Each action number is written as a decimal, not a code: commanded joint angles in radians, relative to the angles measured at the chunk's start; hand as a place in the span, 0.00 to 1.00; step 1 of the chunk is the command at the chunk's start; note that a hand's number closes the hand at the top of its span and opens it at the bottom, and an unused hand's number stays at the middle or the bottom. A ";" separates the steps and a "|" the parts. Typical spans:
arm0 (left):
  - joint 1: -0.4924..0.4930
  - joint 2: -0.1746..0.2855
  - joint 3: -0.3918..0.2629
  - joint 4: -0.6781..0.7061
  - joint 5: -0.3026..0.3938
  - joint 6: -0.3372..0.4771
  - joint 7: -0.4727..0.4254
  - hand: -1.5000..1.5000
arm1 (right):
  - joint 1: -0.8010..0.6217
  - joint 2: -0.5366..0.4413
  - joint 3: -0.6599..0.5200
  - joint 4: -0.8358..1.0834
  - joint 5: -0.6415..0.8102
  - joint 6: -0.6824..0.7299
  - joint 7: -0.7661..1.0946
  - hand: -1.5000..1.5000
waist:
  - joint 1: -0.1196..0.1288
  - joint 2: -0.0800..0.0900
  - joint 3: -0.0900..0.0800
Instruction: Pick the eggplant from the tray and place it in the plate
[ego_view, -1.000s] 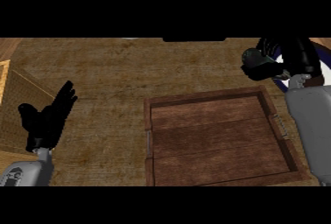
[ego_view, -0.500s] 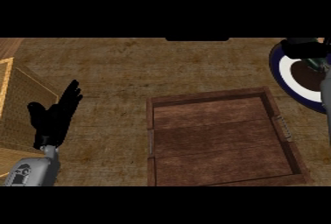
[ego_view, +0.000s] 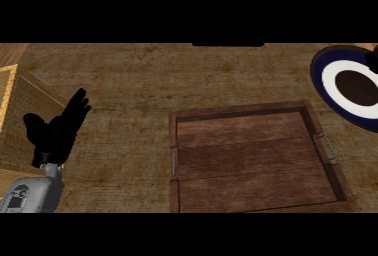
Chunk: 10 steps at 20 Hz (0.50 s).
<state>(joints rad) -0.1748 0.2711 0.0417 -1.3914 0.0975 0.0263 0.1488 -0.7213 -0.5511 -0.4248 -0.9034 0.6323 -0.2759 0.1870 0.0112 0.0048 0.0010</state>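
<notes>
The right robot hand, over the dark-blue-rimmed round plate (ego_view: 330, 82) half a second ago, is barely in view at the right edge, so its state cannot be told; the brown wooden tray (ego_view: 244, 111) shows only bare boards, suggesting the placing is done. The eggplant is hard to make out: the dark oval at the cut-off plate's centre is part of the plate. The left robot hand (ego_view: 55, 132) rests wide, fingers up, at the left.

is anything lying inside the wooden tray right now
No, the tray shows only its bare wooden floor from wall to wall, with nothing resting on it.
</notes>
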 joint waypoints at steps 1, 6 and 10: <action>-0.037 -0.041 -0.019 0.013 -0.035 0.040 0.008 0.50 | -0.010 -0.045 -0.048 0.203 -0.020 -0.060 -0.142 1.00 | 0.005 0.003 0.000; -0.006 -0.030 -0.023 -0.022 -0.020 0.001 0.020 0.50 | -0.028 -0.136 -0.037 0.394 -0.009 0.053 -0.221 1.00 | 0.021 0.006 0.001; -0.014 -0.029 -0.021 -0.013 -0.023 0.000 0.018 0.50 | -0.034 -0.162 -0.129 0.494 -0.121 0.187 -0.261 1.00 | 0.021 0.008 0.003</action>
<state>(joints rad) -0.1937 0.2413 0.0207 -1.3943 0.0716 0.0346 0.1612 -0.7523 -0.6841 -0.4930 -0.5142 0.5838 -0.1844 -0.0278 0.0302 0.0120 0.0028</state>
